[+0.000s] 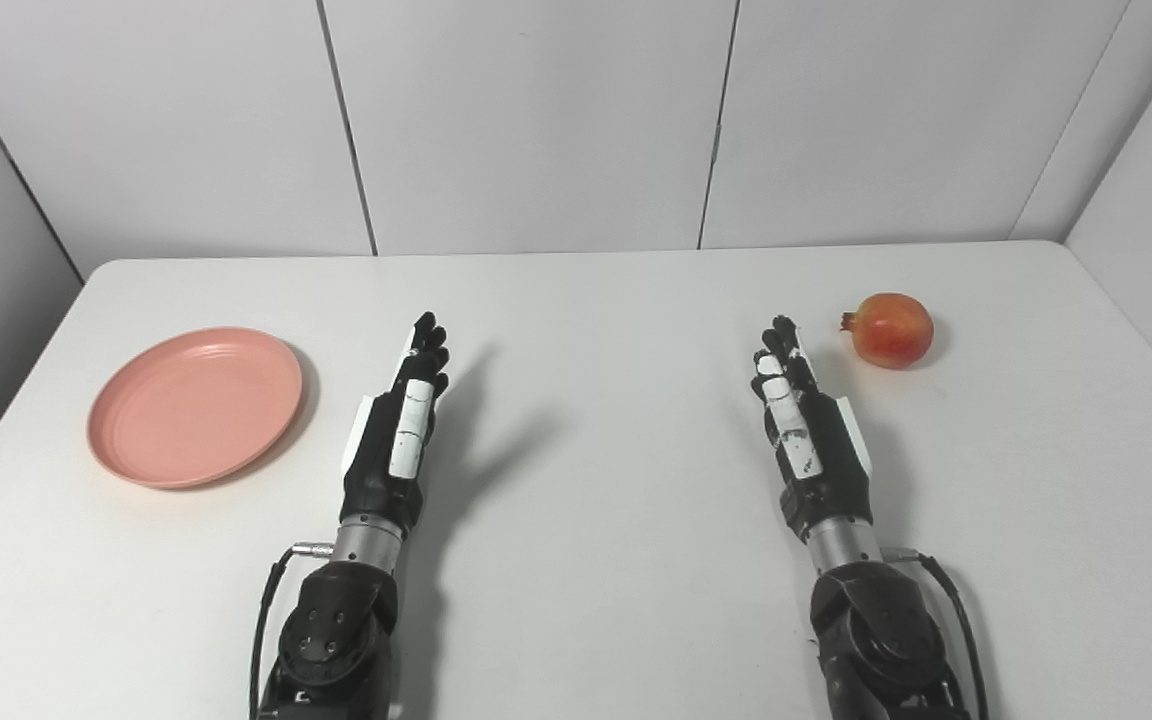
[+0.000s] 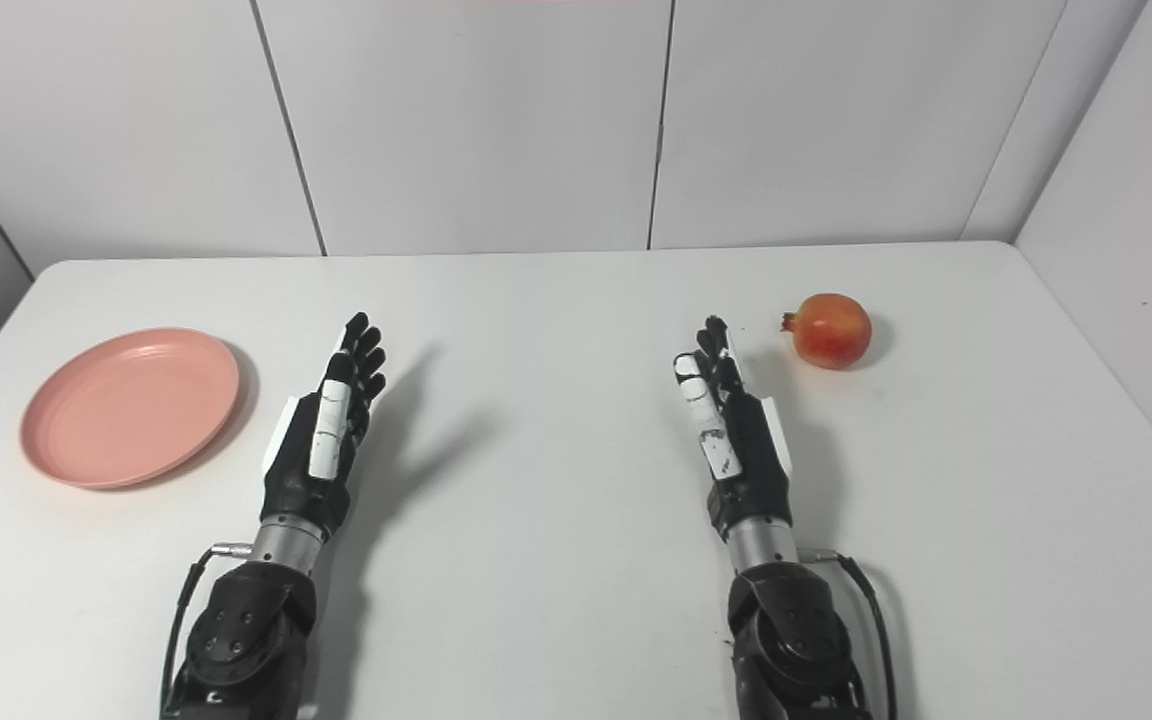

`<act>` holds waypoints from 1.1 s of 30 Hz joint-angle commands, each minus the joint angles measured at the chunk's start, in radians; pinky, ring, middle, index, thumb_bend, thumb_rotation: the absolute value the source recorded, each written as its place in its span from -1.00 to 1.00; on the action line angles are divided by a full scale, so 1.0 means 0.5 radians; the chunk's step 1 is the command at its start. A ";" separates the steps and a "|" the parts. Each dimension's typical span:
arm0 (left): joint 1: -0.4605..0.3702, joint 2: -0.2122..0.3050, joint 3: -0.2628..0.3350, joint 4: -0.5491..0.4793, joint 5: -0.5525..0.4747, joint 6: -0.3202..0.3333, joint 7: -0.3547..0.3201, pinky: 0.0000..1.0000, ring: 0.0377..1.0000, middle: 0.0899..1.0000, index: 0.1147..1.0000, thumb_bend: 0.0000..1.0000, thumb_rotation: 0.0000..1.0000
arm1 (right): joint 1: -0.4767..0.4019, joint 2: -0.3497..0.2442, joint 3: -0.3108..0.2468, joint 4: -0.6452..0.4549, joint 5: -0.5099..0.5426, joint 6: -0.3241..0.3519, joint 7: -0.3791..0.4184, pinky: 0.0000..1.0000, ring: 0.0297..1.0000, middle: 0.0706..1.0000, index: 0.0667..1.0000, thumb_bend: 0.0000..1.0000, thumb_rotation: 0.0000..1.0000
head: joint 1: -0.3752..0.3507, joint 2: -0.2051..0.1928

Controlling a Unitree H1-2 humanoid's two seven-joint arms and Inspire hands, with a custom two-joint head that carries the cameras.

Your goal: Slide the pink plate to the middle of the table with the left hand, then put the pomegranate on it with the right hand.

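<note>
1. The left hand (image 1: 398, 425) is reaching forward over the worktop (image 1: 596, 420), its fingers (image 1: 426, 345) stretched out straight and held side by side, the thumb lying along the top; it is open and holding nothing.
2. This hand is sitting to the right of the plate (image 1: 194, 405), near its rim but apart from it, with a strip of bare worktop showing between them.
3. The right hand (image 2: 734, 432) is reaching forward in the same way, fingers (image 2: 712, 345) extended and pointing toward the far wall (image 2: 476, 120); it too is open and gripping nothing.
4. The fingertips of the right hand are ending near the pomegranate (image 2: 832, 330), just to its left, with a gap still showing between them and the fruit.
5. The plate, pink and round, is lying flat at the left side of the worktop, well away from the middle, and is carrying nothing.
6. The pomegranate is resting on the worktop at the right side, toward the far edge, its crown pointing left toward the right hand.
7. The 2 hands are lying well apart, with the middle of the worktop between them, and each is casting a shadow beside it on the white surface.
8. Whether the palms are touching the worktop or hovering just above it cannot be told from these views.
9. Both forearms are coming in from the bottom edge, each with a black cable (image 1: 261, 625) looping near the wrist.
</note>
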 commanded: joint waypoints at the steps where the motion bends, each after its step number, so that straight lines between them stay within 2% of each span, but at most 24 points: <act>1: -0.049 -0.003 -0.015 -0.054 0.035 -0.044 0.017 1.00 1.00 1.00 1.00 0.58 1.00 | -0.035 0.004 -0.001 -0.051 0.012 -0.018 0.019 1.00 1.00 1.00 1.00 0.26 0.63 | 0.004 0.001; 16: -0.027 0.006 -0.024 -0.123 0.069 0.094 0.014 1.00 1.00 1.00 1.00 0.59 1.00 | -0.012 0.005 0.013 -0.073 0.004 -0.034 0.022 1.00 1.00 1.00 0.99 0.19 0.64 | 0.001 -0.017; 24: -0.023 0.007 -0.028 -0.110 0.077 0.066 0.016 1.00 1.00 1.00 1.00 0.59 1.00 | -0.008 0.008 0.014 -0.070 -0.001 -0.030 0.014 1.00 1.00 1.00 0.98 0.16 0.65 | -0.003 -0.039; 33: -0.021 0.011 -0.032 -0.094 0.067 0.042 0.009 1.00 1.00 1.00 1.00 0.58 1.00 | -0.006 0.017 0.016 -0.062 0.019 -0.023 0.025 1.00 1.00 1.00 0.98 0.28 0.59 | -0.027 -0.040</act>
